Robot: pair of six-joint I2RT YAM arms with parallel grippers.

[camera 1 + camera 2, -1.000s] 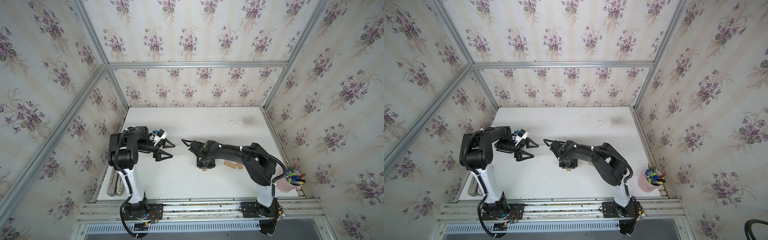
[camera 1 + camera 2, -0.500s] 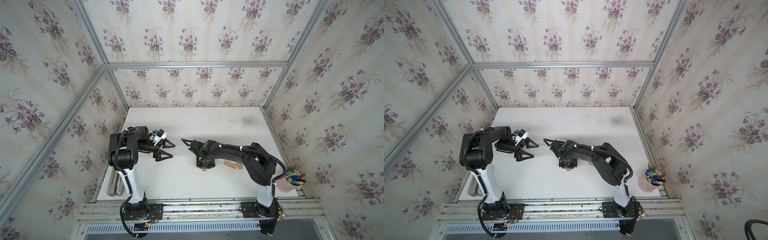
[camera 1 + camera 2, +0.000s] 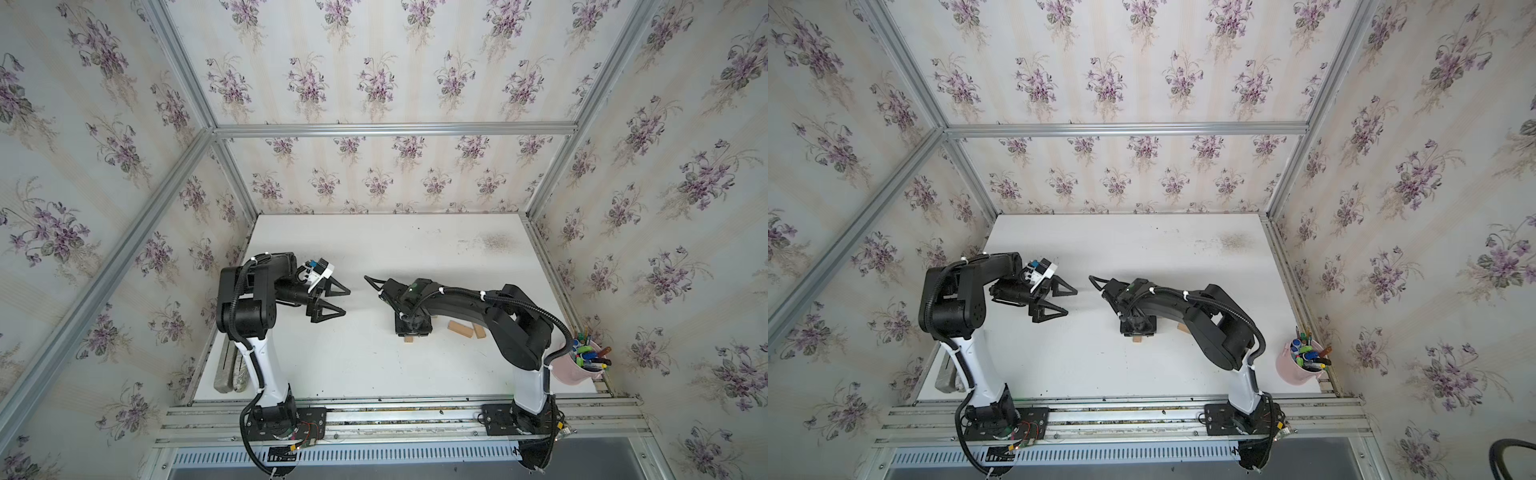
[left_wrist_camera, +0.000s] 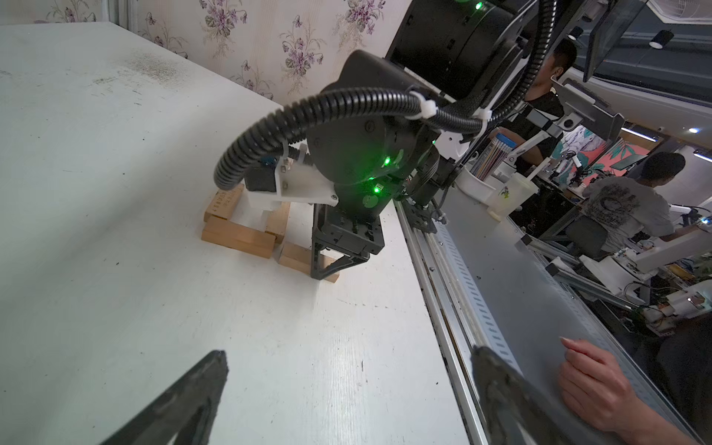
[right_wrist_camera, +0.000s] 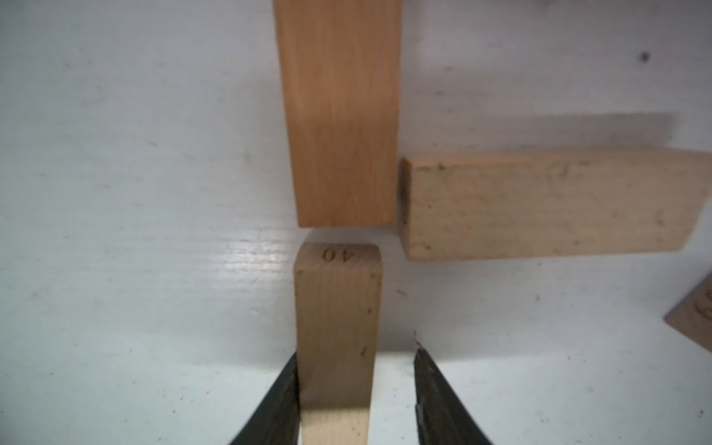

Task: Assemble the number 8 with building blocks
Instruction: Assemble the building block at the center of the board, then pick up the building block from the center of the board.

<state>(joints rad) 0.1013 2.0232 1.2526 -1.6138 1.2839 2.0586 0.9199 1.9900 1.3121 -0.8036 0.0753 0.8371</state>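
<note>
While the white table (image 3: pixel 374 257) lies mostly bare, the eight is only part built near its right front, under my right arm. From the left wrist I see a few blocks (image 4: pixel 239 239) laid there as three sides of a square. Two spare blocks (image 3: pixel 460 329) lie loose to the right of it.

My left gripper (image 3: pixel 347 302) hangs over the table's left half, fingers spread and empty, well apart from the work. My right gripper (image 5: pixel 356 354) straddles the block stamped 40 (image 5: pixel 337 308). One finger (image 5: pixel 285 385) touches its side and the other finger (image 5: pixel 431 385) stands clear, so the fingers are apart and nothing is clamped.

That block seems to rest on the table, end-on to the long block (image 5: pixel 339 115) ahead with a thin gap between them. The crosswise block (image 5: pixel 539 204) sits just beside that corner.

I judge the step to be setting this segment down. To do it well I should widen both fingers evenly — the touching one could drag the block askew — and then rise straight up.
</note>
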